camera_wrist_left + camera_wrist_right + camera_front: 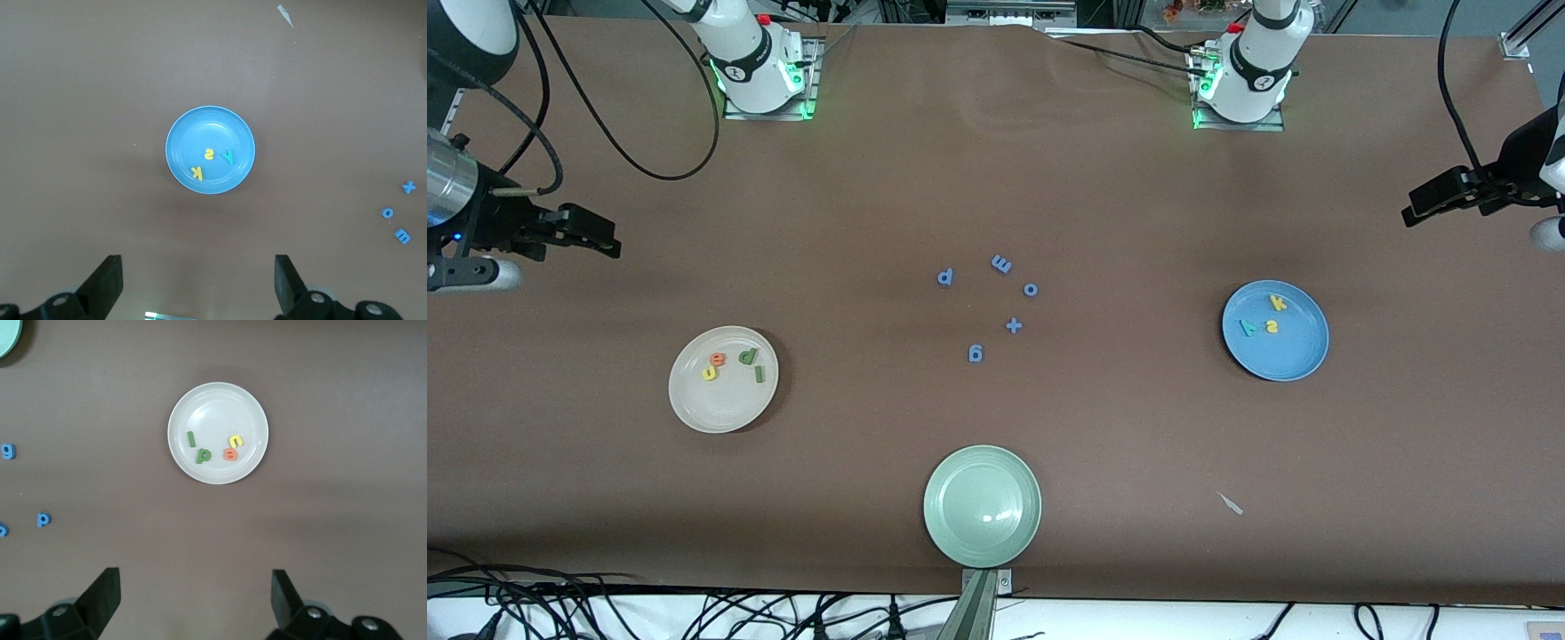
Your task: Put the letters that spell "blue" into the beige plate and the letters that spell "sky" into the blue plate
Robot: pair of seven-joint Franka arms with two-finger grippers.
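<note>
Orange e (718, 359), yellow u (710, 373), green b (747, 356) and dark green l (759, 374) lie in the beige plate (711, 413); k (1278, 302), s (1272, 326), y (1248, 327) in the blue plate (1294, 360). Both grippers — left (1409, 213), right (609, 244) — hang wide open, empty, over bare table toward their own ends, well apart from the plates.

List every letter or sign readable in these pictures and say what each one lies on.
"b", "l", "u", "e": foam letters in the beige plate.
"s", "k", "y": foam letters in the blue plate.
"p", "m", "o", "+", "g": blue foam pieces on the bare table.
No printed labels or brands are readable anywhere.
</note>
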